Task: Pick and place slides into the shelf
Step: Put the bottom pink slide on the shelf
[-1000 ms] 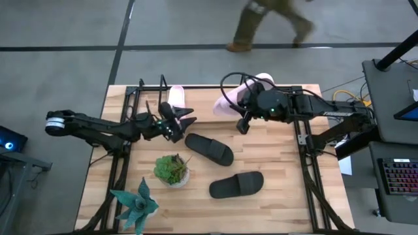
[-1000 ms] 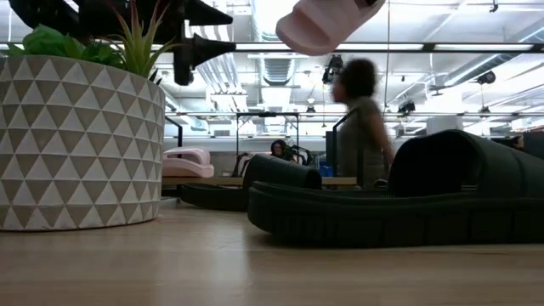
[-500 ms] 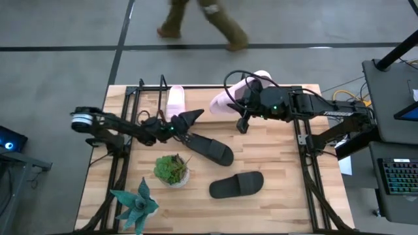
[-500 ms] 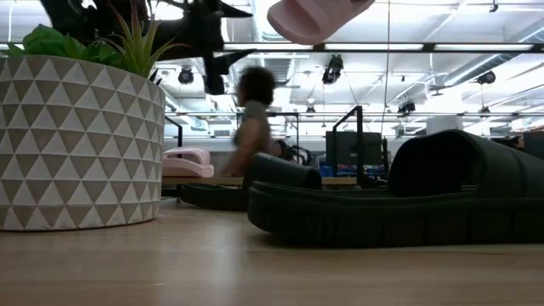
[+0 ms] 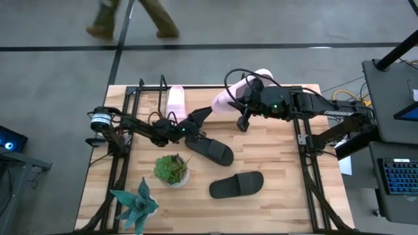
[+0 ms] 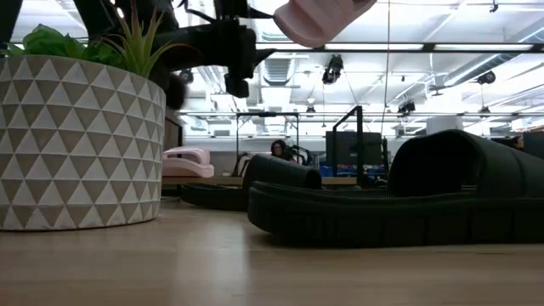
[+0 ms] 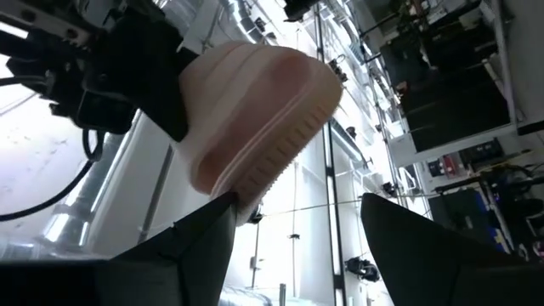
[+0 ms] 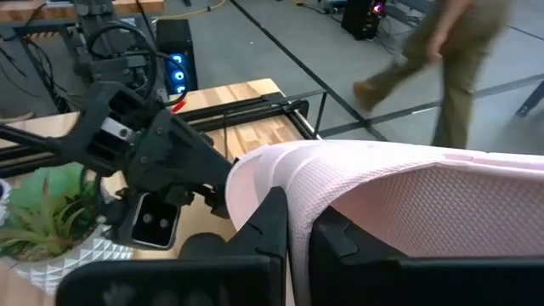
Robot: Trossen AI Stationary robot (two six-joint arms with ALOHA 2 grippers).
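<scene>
One pink slide (image 5: 230, 99) held aloft; second pink slide (image 5: 175, 99) on shelf (image 5: 134, 98); two black slides (image 5: 209, 149) (image 5: 236, 185) flat on desk.

Pale pink slide (image 5: 227, 102), triangle-patterned pot (image 6: 81, 144)

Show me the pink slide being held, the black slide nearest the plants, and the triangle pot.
held pink slide (image 5: 225, 101), high view, sole edge
black slide (image 5: 210, 149), high view, strap
triangle pot (image 6: 81, 144), low view, side wall
</scene>
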